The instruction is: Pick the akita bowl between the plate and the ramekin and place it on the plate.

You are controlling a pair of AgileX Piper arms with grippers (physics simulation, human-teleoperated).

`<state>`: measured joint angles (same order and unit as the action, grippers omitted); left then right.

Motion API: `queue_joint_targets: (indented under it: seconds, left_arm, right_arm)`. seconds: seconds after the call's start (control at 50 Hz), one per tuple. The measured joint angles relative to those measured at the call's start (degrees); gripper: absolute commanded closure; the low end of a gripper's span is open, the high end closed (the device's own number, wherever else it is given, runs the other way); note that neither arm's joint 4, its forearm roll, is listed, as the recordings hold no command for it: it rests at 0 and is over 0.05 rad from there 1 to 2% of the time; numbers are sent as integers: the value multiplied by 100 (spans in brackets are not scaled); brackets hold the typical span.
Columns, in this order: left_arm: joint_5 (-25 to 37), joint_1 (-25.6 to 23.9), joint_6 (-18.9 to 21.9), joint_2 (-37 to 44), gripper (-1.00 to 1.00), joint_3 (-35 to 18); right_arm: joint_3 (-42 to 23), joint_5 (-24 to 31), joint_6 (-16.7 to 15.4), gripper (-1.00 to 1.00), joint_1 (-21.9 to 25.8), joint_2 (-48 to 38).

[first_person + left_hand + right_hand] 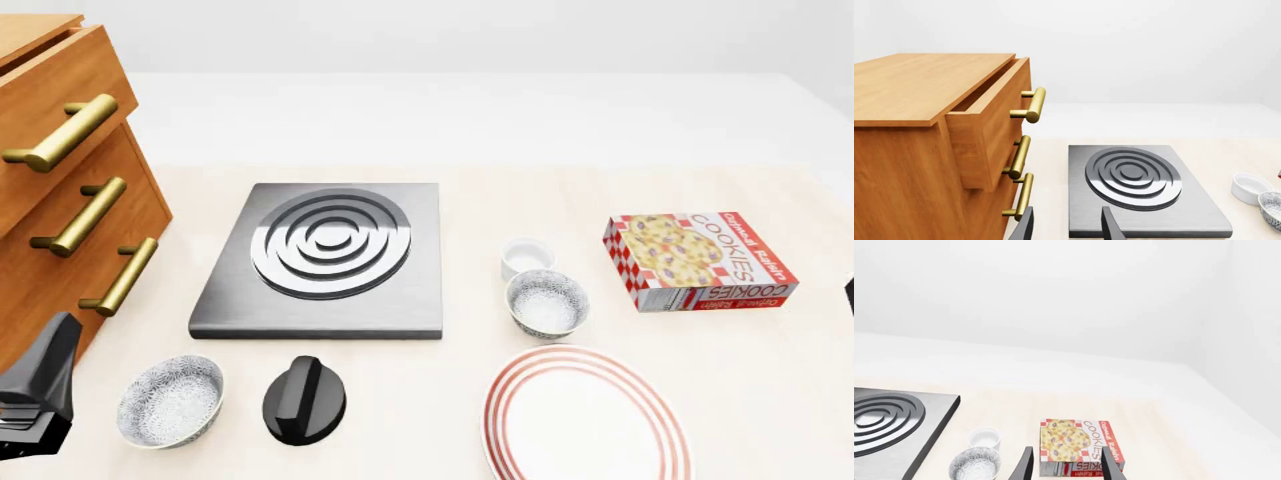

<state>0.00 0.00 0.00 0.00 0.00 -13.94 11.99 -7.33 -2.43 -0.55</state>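
Note:
The speckled akita bowl [547, 303] stands upright between the small white ramekin [527, 257] behind it and the red-ringed plate [587, 418] in front of it. A second speckled bowl [170, 401] sits at the front left. My left gripper [1067, 228] is open and empty, low at the table's front left by the cabinet, far from the bowl [1272, 209] and ramekin [1250, 187]. My right gripper [1066, 468] is open and empty too, held at the right side, with the bowl [975, 464] and ramekin [985, 439] ahead of it and to one side.
A grey burner slab [327, 258] lies left of the ramekin. A black knob-like object [304, 400] sits beside the front-left bowl. A cookies box [697, 260] lies to the right of the bowl. A wooden drawer cabinet [67, 200] with brass handles fills the left side, its top drawer partly open.

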Motion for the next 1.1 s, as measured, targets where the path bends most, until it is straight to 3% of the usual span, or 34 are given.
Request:
queue_joint_targets:
  seconds: [0.28, 0.88, 1.1]
  left_arm:
    - [0, 0, 0, 0, -100, 0]
    - [0, 0, 0, 0, -100, 0]
    - [0, 0, 0, 0, -100, 0]
  right_arm:
    - [-1263, 941, -157, -100, 126, -677]
    - [-5036, 3052, 278, -100, 818, -3399]
    - [-5858, 3633, 236, -100, 1067, -4295]
